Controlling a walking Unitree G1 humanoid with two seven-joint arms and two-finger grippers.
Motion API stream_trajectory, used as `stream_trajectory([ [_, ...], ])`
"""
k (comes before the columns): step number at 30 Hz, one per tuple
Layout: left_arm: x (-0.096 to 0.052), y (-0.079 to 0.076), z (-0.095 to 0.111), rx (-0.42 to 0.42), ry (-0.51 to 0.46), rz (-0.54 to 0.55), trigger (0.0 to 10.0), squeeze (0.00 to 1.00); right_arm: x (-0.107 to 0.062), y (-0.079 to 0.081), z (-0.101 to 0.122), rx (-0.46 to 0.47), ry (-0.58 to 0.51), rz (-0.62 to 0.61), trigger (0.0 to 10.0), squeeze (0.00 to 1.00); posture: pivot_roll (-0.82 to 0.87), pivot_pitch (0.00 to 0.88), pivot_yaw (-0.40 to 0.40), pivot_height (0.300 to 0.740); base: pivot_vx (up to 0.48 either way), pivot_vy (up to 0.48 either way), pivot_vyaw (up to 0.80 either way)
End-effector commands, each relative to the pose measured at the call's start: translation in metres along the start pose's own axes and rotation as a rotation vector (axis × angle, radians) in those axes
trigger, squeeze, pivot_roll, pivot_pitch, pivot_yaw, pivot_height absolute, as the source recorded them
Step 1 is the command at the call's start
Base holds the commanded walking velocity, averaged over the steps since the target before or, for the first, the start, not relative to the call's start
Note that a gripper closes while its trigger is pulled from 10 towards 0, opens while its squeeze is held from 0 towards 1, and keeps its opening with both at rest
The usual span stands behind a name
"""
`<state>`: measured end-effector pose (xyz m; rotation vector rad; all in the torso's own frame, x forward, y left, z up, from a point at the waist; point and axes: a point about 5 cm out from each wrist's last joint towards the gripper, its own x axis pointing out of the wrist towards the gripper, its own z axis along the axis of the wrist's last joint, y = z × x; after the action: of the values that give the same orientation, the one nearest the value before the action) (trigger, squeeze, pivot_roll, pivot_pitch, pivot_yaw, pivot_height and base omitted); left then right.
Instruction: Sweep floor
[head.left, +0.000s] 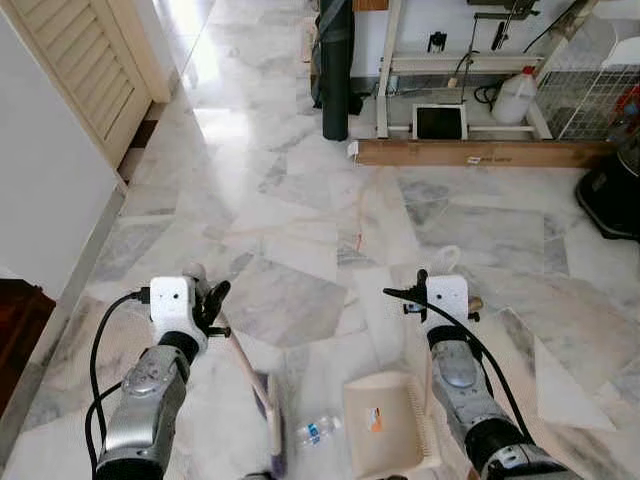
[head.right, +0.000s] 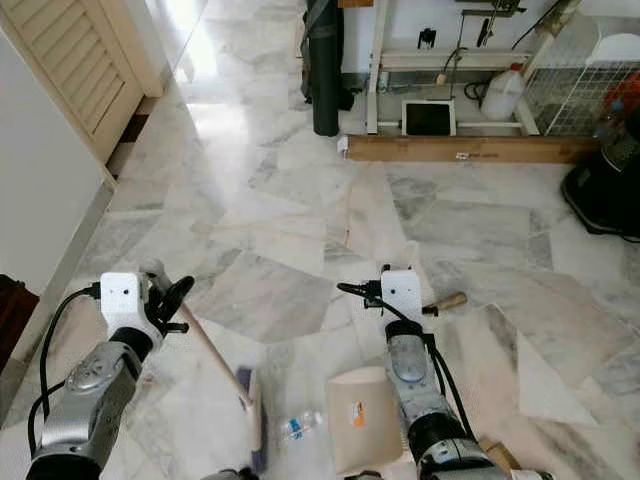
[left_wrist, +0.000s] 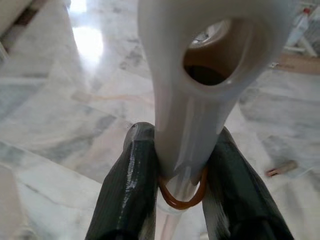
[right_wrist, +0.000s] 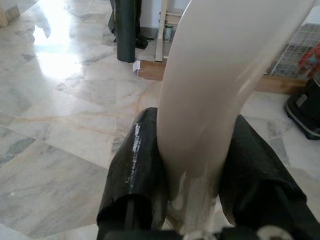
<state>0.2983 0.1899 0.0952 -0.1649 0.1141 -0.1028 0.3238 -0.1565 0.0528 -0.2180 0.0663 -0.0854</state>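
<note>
A home's marble-tiled floor (head.left: 300, 230), with a louvred door (head.left: 85, 60), wire crate (head.left: 590, 100) and plastic jug (head.left: 515, 98) along the wall

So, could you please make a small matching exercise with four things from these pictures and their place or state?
Things:
1. broom
2. dustpan
3. plastic bottle
4. long cardboard box

Places or states:
A. lying on the floor between broom head and dustpan
B. handle clamped in the left gripper
C. flat on the floor far ahead, by the white frame
D. handle clamped in the right gripper

Pairs: 1-B, 2-D, 3-A, 4-C
</note>
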Motion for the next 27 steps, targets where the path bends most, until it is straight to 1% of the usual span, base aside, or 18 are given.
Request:
stream_trajectory([
  [1, -0.001, -0.004, -0.015, -0.117, 0.073, -0.034, 10.0, 0.0, -0.018, 0.01, -0.033, 0.012, 0.174, 0.042, 10.0, 0.0, 0.2, 0.2, 0.066, 0.74, 0.0, 0.0, 0.0],
  [5, 0.006, -0.01, -0.008, -0.277, 0.063, -0.067, 10.0, 0.0, -0.017, 0.009, -0.033, 0.012, 0.176, 0.04, 10.0, 0.0, 0.19, 0.192, 0.065, 0.74, 0.0, 0.0, 0.0],
  [6, 0.007, -0.012, -0.005, -0.329, 0.065, -0.083, 10.0, 0.0, -0.017, 0.009, -0.033, 0.013, 0.177, 0.04, 10.0, 0.0, 0.18, 0.189, 0.065, 0.74, 0.0, 0.0, 0.0],
  [8, 0.009, -0.016, -0.001, -0.377, 0.068, -0.119, 10.0, 0.0, -0.017, 0.009, -0.033, 0.013, 0.179, 0.042, 10.0, 0.0, 0.18, 0.187, 0.065, 0.74, 0.0, 0.0, 0.0],
  [9, 0.012, -0.019, 0.004, -0.412, 0.061, -0.148, 10.0, 0.0, -0.018, 0.009, -0.034, 0.014, 0.182, 0.043, 10.0, 0.0, 0.18, 0.182, 0.065, 0.74, 0.0, 0.0, 0.0],
  [10, 0.012, -0.019, 0.004, -0.412, 0.061, -0.148, 10.0, 0.0, -0.018, 0.009, -0.034, 0.014, 0.182, 0.043, 10.0, 0.0, 0.18, 0.182, 0.065, 0.74, 0.0, 0.0, 0.0],
  [12, 0.018, -0.024, 0.018, -0.494, 0.024, -0.18, 10.0, 0.0, -0.018, 0.009, -0.034, 0.021, 0.189, 0.039, 10.0, 0.0, 0.18, 0.171, 0.066, 0.74, 0.0, 0.0, 0.0],
  [13, 0.018, -0.024, 0.018, -0.494, 0.024, -0.18, 10.0, 0.0, -0.018, 0.009, -0.034, 0.021, 0.189, 0.039, 10.0, 0.0, 0.18, 0.171, 0.066, 0.74, 0.0, 0.0, 0.0],
  [14, 0.02, -0.025, 0.023, -0.508, 0.005, -0.18, 10.0, 0.0, -0.018, 0.009, -0.034, 0.027, 0.193, 0.036, 10.0, 0.0, 0.18, 0.166, 0.066, 0.74, 0.0, 0.0, 0.0],
  [15, 0.021, -0.024, 0.029, -0.504, -0.024, -0.172, 10.0, 0.0, -0.017, 0.009, -0.034, 0.029, 0.196, 0.035, 10.0, 0.0, 0.18, 0.163, 0.065, 0.74, 0.0, 0.0, 0.0],
  [16, 0.021, -0.024, 0.029, -0.504, -0.024, -0.172, 10.0, 0.0, -0.017, 0.009, -0.034, 0.029, 0.196, 0.035, 10.0, 0.0, 0.18, 0.163, 0.065, 0.74, 0.0, 0.0, 0.0],
  [17, 0.021, -0.021, 0.033, -0.458, -0.053, -0.146, 10.0, 0.0, -0.017, 0.009, -0.034, 0.03, 0.196, 0.034, 10.0, 0.0, 0.18, 0.162, 0.064, 0.74, 0.0, 0.0, 0.0],
  [18, 0.019, -0.011, 0.041, -0.304, -0.099, -0.062, 10.0, 0.0, -0.016, 0.009, -0.034, 0.032, 0.2, 0.031, 10.0, 0.0, 0.19, 0.163, 0.064, 0.74, 0.0, 0.0, 0.0],
  [19, 0.019, -0.011, 0.041, -0.304, -0.099, -0.062, 10.0, 0.0, -0.016, 0.009, -0.034, 0.032, 0.2, 0.031, 10.0, 0.0, 0.19, 0.163, 0.064, 0.74, 0.0, 0.0, 0.0],
  [20, 0.017, -0.007, 0.044, -0.259, -0.117, -0.035, 10.0, 0.0, -0.016, 0.009, -0.033, 0.035, 0.202, 0.03, 10.0, 0.0, 0.19, 0.166, 0.064, 0.74, 0.0, 0.0, 0.0],
  [24, 0.009, 0.003, 0.05, -0.151, -0.147, 0.028, 10.0, 0.0, -0.016, 0.009, -0.034, 0.032, 0.208, 0.036, 10.0, 0.0, 0.2, 0.159, 0.063, 0.74, 0.0, 0.0, 0.0],
  [26, 0.004, 0.004, 0.053, -0.078, -0.165, 0.034, 10.0, 0.0, -0.015, 0.01, -0.034, 0.03, 0.213, 0.041, 10.0, 0.0, 0.2, 0.157, 0.062, 0.74, 0.0, 0.0, 0.0],
  [27, 0.001, 0.006, 0.053, -0.024, -0.169, 0.041, 10.0, 0.0, -0.015, 0.01, -0.034, 0.029, 0.217, 0.044, 10.0, 0.0, 0.2, 0.154, 0.062, 0.74, 0.0, 0.0, 0.0],
])
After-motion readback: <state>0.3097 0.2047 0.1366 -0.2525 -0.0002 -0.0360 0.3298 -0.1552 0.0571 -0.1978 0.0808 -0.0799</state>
